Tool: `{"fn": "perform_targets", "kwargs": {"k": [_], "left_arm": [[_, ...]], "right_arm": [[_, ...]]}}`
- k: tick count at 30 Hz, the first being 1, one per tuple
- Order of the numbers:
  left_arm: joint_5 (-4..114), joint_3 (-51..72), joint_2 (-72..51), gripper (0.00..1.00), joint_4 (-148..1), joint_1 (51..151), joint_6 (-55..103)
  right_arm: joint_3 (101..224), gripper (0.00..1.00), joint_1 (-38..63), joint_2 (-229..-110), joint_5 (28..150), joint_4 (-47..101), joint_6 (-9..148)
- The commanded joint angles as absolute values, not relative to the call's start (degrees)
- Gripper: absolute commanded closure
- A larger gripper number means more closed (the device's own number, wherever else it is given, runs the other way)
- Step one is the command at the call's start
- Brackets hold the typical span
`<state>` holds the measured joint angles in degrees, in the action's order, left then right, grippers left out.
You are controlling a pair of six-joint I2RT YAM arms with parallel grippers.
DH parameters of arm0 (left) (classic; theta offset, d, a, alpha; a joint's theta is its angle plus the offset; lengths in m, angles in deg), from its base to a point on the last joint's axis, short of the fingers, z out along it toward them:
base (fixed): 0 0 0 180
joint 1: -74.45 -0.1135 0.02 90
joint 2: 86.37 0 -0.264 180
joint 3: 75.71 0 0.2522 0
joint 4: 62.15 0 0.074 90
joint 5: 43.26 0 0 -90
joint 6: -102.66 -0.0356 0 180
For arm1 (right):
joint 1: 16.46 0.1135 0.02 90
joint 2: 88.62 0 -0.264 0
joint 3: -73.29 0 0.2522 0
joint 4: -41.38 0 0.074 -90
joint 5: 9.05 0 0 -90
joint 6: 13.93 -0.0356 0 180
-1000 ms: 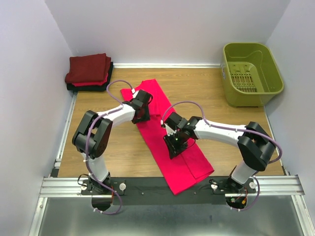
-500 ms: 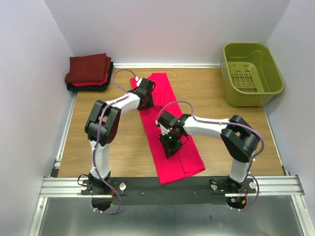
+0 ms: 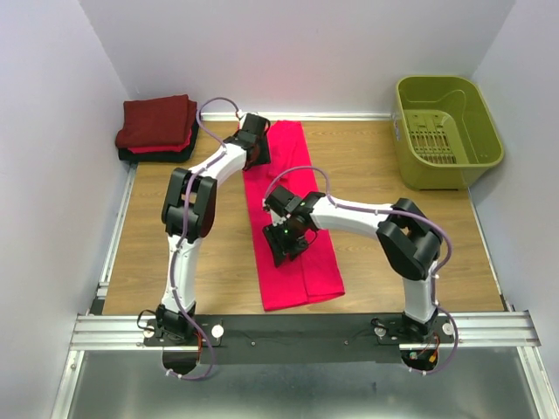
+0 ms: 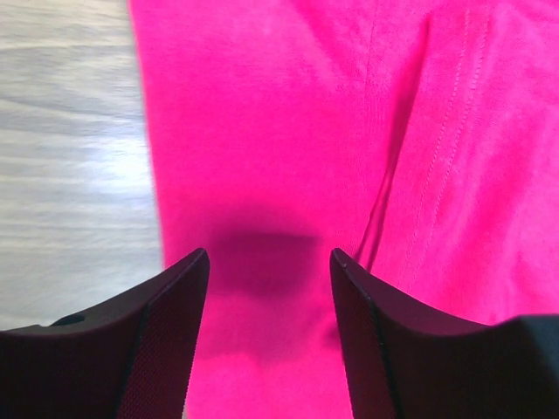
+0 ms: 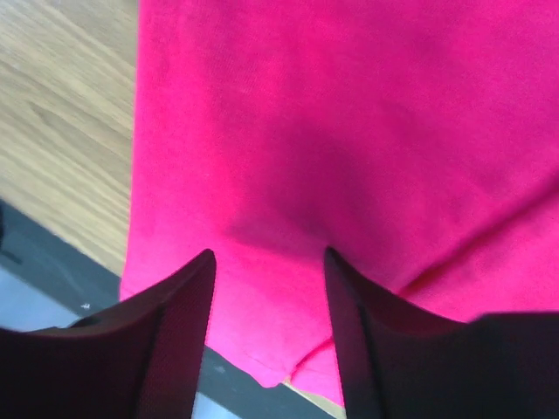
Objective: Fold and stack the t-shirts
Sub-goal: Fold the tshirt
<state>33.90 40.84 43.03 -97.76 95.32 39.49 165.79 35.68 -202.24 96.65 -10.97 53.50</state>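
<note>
The bright pink-red t-shirt [image 3: 301, 262] lies folded into a long narrow strip down the middle of the table, from the back edge to the front rail. My left gripper [image 3: 254, 145] is open at the strip's far left edge. In the left wrist view its jaws [image 4: 271, 262] stand apart just over the pink cloth [image 4: 288, 131]. My right gripper [image 3: 283, 243] is open over the strip's near half, and pink cloth [image 5: 349, 113] shows between its jaws [image 5: 269, 262]. Folded dark maroon, red and black t-shirts [image 3: 157, 124] are stacked at the back left.
The olive-green plastic basket [image 3: 447, 131] stands at the back right corner. Bare wooden table [image 3: 393, 253] lies on both sides of the strip. The metal front rail [image 3: 306, 327] runs just below the shirt's near end. Walls close in the table on three sides.
The pink-red strip has swung from a diagonal to nearly straight front to back. My left gripper moved toward the back with its far end, and my right gripper moved left.
</note>
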Motion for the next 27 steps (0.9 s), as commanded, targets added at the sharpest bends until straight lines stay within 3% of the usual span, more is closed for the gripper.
{"fn": "perform_targets", "kwargs": {"k": [1, 5, 13, 18, 27], "left_arm": [[32.95, 39.05, 34.84, 0.32, -99.46, 94.85, 38.94], [31.01, 32.99, 23.16, 0.28, -100.79, 94.84, 40.08], [32.86, 5.32, 0.68, 0.17, -101.66, 99.84, 46.13], [34.96, -11.46, -11.47, 0.16, -105.60, 105.46, 53.17], [38.74, -23.52, -23.70, 0.16, -113.44, 116.54, 68.55]], "right_arm": [[163.88, 0.37, 35.57, -195.68, 88.52, -11.06, 51.12], [158.69, 0.32, 33.90, -186.89, 84.47, -12.64, 47.60], [144.82, 0.28, 31.18, -174.24, 81.21, -14.92, 40.13], [139.44, 0.36, 29.07, -170.18, 82.35, -15.19, 39.42], [133.37, 0.44, 27.48, -167.63, 85.43, -15.19, 37.66]]}}
